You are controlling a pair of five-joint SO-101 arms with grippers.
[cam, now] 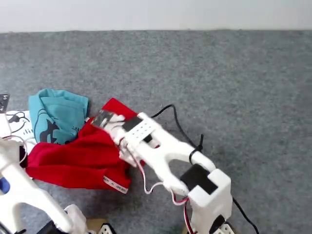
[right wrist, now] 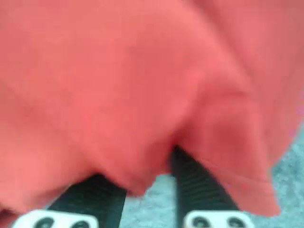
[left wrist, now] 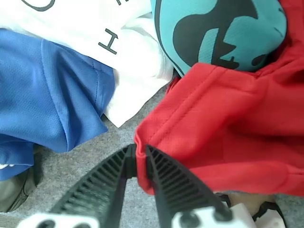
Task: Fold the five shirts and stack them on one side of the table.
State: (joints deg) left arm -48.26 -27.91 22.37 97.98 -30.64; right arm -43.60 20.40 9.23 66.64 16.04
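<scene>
- I see partial black lettering on the white shirt point(left wrist: 135, 57); no whole word shows.
- A white label point(cam: 114, 184) sits on the red shirt point(cam: 73, 160); its print is too small to read.

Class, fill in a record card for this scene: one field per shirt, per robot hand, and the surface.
surface: grey felt-like tabletop
red cloth shirt: rumpled, near the arms
teal shirt with dark print: bunched, touching the red shirt
white shirt with black lettering: beside the teal one
blue mesh shirt: touching the white one
left hand: shut on the red shirt's edge
right hand: at the red shirt, cloth draped over it
</scene>
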